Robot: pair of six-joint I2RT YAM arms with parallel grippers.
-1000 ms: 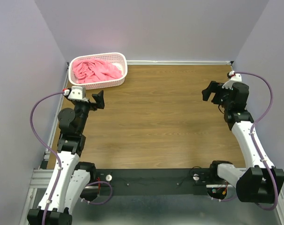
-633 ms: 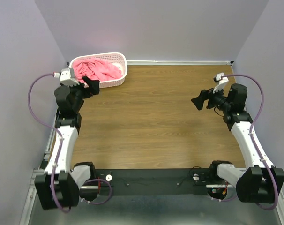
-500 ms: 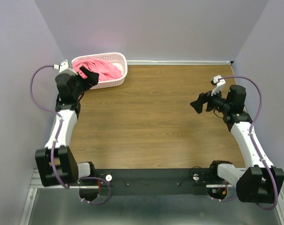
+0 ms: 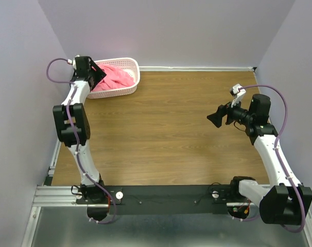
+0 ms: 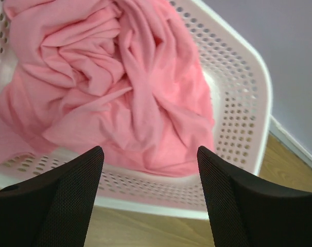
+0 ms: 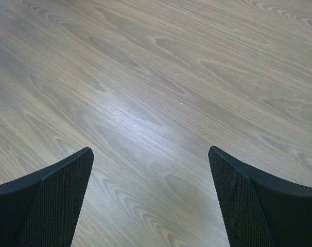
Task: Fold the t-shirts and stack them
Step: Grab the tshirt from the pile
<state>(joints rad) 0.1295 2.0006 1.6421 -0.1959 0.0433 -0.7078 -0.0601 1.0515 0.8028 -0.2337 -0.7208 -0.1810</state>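
The wooden surface [image 4: 171, 139] shows open wood across its middle, which I take to be the room kept for spreading and folding. In its far left corner, close against the walls, sits the white perforated basket [image 4: 131, 66], out of the working area. The salmon-pink t-shirt [image 5: 125, 87] lies inside it, bunched in loose folds, filling most of the hollow and lapping up the near wall. None of it is on the surface, so I judge folding not yet begun and the step in hand to be fetching the shirt. The left pincer [image 5: 148, 154] hangs over the basket's near rim, tilted down toward the heap. Its jaws are apart with nothing between them and no visible contact with the cloth, placed to pinch the top folds. The right pincer [image 6: 151, 154] hovers above bare wood on the right side, jaws wide and empty, probably waiting clear until the shirt comes out.
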